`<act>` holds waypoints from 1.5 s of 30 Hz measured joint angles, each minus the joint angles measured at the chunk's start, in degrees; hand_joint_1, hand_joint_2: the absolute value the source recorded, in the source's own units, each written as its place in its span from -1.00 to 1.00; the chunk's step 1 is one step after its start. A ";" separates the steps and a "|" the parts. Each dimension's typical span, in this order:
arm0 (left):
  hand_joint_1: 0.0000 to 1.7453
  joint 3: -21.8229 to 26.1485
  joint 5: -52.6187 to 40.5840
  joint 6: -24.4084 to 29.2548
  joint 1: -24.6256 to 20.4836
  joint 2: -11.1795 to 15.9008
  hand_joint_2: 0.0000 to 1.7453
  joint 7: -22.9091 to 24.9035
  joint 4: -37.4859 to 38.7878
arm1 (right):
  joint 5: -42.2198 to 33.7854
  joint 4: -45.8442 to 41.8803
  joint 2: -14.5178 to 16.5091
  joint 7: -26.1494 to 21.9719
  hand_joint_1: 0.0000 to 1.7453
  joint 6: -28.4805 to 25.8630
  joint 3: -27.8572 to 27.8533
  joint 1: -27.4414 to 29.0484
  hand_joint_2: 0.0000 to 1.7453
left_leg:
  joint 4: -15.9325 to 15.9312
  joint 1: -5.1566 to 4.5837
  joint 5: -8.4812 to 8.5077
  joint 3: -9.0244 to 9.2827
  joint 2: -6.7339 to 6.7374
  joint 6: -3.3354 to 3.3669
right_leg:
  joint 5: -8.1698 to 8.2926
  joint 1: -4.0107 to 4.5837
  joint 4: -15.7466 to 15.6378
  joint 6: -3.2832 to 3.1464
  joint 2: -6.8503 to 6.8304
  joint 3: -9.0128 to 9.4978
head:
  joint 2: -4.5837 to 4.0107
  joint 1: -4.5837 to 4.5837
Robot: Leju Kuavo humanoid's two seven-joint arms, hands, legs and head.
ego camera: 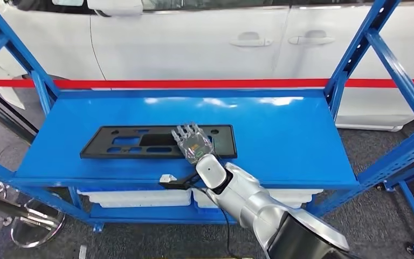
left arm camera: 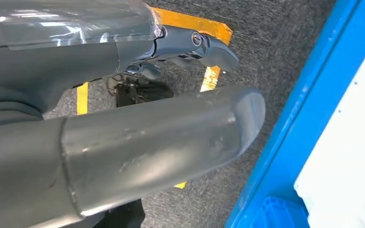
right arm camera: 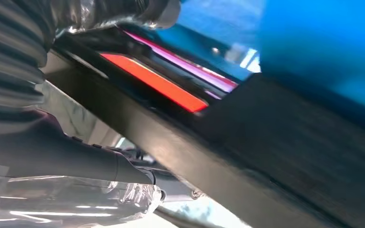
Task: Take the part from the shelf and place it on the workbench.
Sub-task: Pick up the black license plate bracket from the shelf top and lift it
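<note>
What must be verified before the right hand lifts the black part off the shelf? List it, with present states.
1. Right hand over the black part: ok, it lies on the part's right portion.
2. Firm grip on the part: cannot tell; the right wrist view shows the part's edge between thumb and fingers, firmness unclear.
3. Part flat on the blue shelf: no, its near edge is raised.
4. Shelf surface around the part free of other things: ok.
5. Left hand out of the way: ok, it hangs over the floor, holding nothing.
6. Workbench location: cannot tell.
</note>
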 joint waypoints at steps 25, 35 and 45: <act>-1.00 0.00 -0.82 -7.85 0.82 0.60 -1.00 -6.57 -0.01 | -0.18 1.44 -0.01 -3.08 1.00 -0.19 -1.48 -0.59 1.00 | -4.10 -0.35 3.32 1.58 0.03 1.66 | -0.88 0.19 1.27 1.42 0.05 0.10 | 0.00 0.01; -1.00 0.00 -0.33 -6.79 1.35 0.92 -1.00 -1.99 0.01 | -9.35 -0.12 -0.10 -10.27 1.00 -5.98 -8.28 0.32 1.00 | 12.19 0.08 -3.81 -6.16 0.09 -0.74 | -0.59 0.05 0.37 -0.29 0.03 0.27 | 0.00 0.01; -1.00 0.00 0.30 -6.05 1.90 1.21 -1.00 3.80 0.01 | -20.79 -8.47 -0.37 -22.63 1.00 -10.79 -15.18 1.54 1.00 | -4.34 0.05 3.47 1.23 0.06 1.78 | -2.60 0.43 2.72 1.68 0.27 -0.85 | 0.00 0.01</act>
